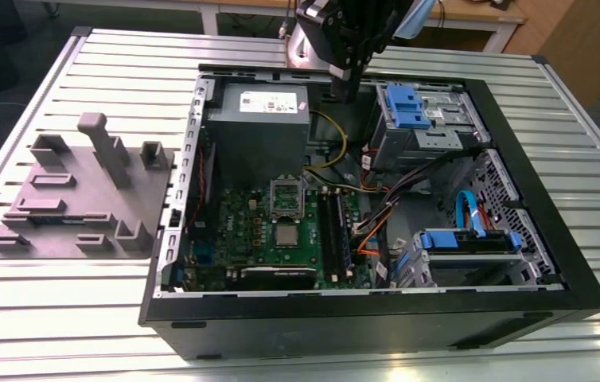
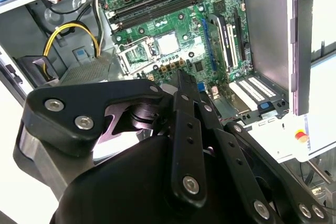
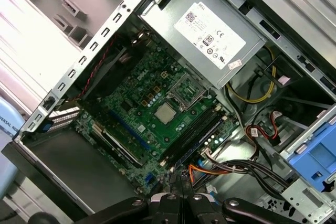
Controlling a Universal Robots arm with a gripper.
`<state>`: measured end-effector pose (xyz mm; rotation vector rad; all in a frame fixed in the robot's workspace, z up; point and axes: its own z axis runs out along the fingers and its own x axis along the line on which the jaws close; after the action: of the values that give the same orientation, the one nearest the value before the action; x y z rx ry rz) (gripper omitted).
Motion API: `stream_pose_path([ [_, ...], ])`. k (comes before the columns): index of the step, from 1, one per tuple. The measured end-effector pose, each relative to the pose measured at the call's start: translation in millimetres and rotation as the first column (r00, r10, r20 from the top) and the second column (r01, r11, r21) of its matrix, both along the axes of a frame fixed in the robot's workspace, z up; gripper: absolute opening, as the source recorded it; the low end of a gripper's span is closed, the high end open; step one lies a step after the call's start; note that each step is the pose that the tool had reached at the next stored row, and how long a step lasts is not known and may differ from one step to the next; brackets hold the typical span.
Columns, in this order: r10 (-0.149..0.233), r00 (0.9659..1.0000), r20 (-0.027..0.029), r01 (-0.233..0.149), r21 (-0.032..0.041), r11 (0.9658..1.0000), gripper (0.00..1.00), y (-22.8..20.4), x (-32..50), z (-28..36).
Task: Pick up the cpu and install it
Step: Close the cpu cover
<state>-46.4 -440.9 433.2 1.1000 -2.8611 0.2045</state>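
Closed and empty (fingers pressed together), the hand (image 1: 350, 89) hangs well above the cpu (image 1: 284, 232); lowered so, it could jab the board (image 1: 231, 219).

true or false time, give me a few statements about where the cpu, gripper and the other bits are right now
1. The cpu lies on the green board inside the open case, not in the gripper. True.
2. The gripper is pressing down on the cpu. False: it hangs well above the case, apart from the cpu, near the tall grey box in the exterior view.
3. A grey fixture block stands on the slatted table, on the exterior view's left of the case. True.
4. The black memory sticks lie loose on the table. False: they sit on the board beside the cpu.
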Motion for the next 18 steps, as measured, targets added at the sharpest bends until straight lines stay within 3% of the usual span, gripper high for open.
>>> stream_pose_path([
  [8,0.000,1.0000,0.0000,0.000,-0.0032,1.0000,0.10,0.0,0.0,0.0],
  [9,0.000,1.0000,0.0000,0.000,-0.0145,0.9999,0.10,0.0,0.0,0.0],
  [12,0.000,1.0000,0.0000,0.000,-0.0213,0.9998,0.10,0.0,0.0,0.0],
  [18,0.000,1.0000,0.0000,0.000,-0.0237,0.9997,0.10,0.0,0.0,0.0],
])
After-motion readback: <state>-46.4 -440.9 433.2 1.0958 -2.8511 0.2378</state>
